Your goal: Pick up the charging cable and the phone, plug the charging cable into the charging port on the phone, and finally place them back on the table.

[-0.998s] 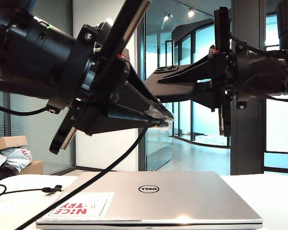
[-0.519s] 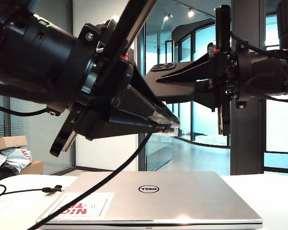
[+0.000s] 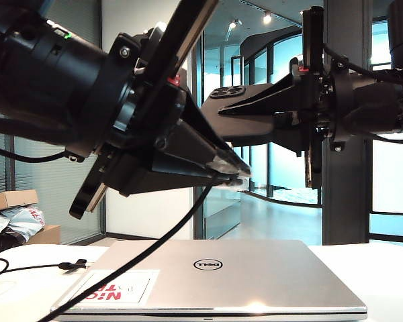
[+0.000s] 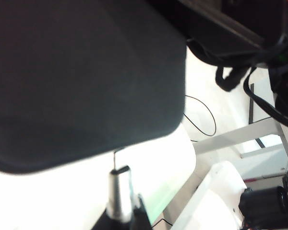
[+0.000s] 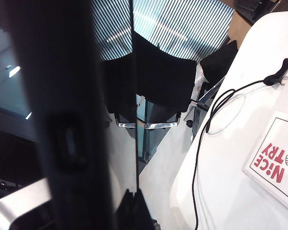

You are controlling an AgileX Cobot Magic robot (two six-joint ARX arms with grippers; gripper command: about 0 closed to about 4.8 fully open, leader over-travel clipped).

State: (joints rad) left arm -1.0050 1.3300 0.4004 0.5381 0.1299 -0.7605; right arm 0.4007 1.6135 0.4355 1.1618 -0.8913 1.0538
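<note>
Charging cable: pinched in left end effector, plug just short of phone edge.
Phone: clamped in right end effector, above table.
Risk: misaligned plug could miss the port.

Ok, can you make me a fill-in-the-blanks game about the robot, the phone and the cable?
1. The left gripper holds the charging cable by its ____ plug.
2. The right gripper holds the phone up in the ____.
3. The silver laptop lies ____ on the table.
4. Its sticker has ____ letters.

Missing words: silver; air; closed; red
</note>
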